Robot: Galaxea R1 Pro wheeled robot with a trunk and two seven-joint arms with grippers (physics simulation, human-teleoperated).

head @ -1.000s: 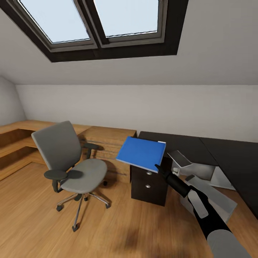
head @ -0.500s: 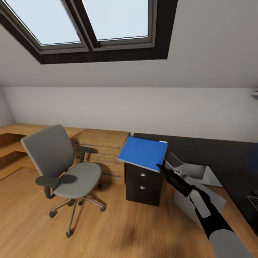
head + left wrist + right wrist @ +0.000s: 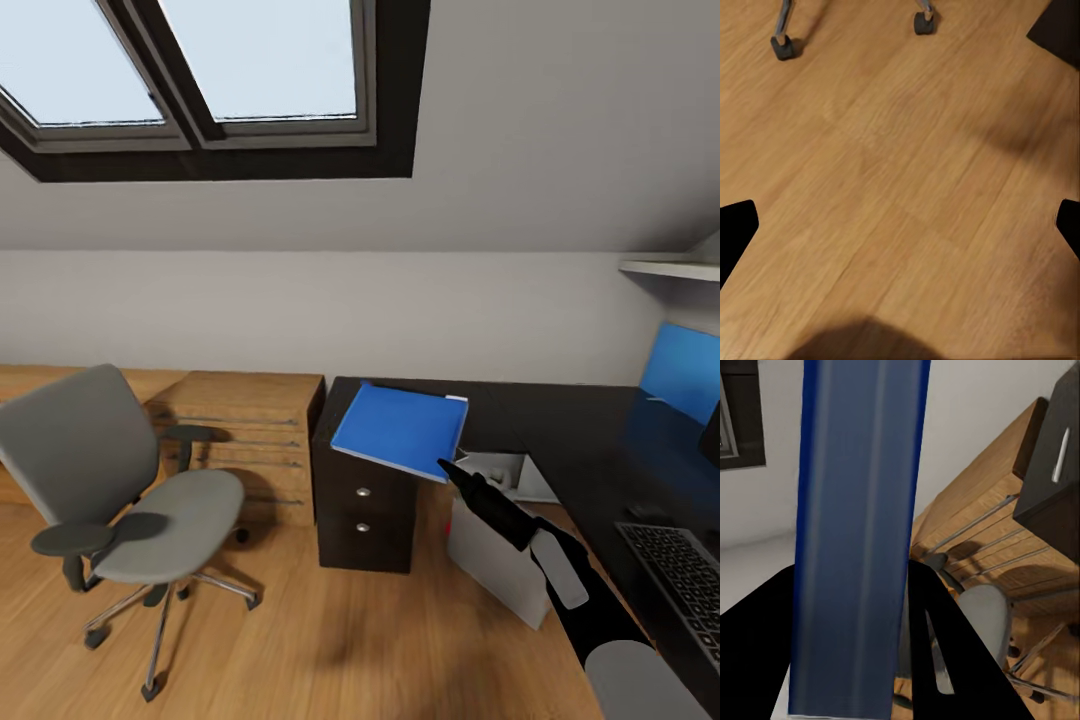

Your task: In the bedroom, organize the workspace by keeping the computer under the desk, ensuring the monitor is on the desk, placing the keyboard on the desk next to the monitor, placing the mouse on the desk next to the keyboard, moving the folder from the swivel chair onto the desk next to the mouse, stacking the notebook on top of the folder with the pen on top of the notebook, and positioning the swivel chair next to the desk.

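Note:
My right gripper (image 3: 446, 468) is shut on a corner of the blue folder (image 3: 400, 430), holding it in the air over the near end of the black desk (image 3: 560, 425). In the right wrist view the folder's edge (image 3: 859, 540) sits between the black fingers (image 3: 937, 637). The grey swivel chair (image 3: 110, 480) stands on the floor at the left, its seat bare. The keyboard (image 3: 680, 575) lies on the desk at the right edge. The light grey computer (image 3: 495, 555) leans under the desk. My left gripper (image 3: 900, 225) is open above the floor. The monitor is partly in sight at the right edge, and the mouse lies by the keyboard; notebook and pen I cannot make out.
A black drawer unit (image 3: 362, 500) stands under the desk's left end, with a wooden chest of drawers (image 3: 245, 440) beside it. A blue wall panel (image 3: 685, 370) is at the far right. The chair's castors (image 3: 784, 46) rest on the wooden floor (image 3: 330, 640).
The head view has swung to the right, bringing the keyboard and blue panel into sight and pushing the chair left. The folder stays in my right gripper over the desk's end.

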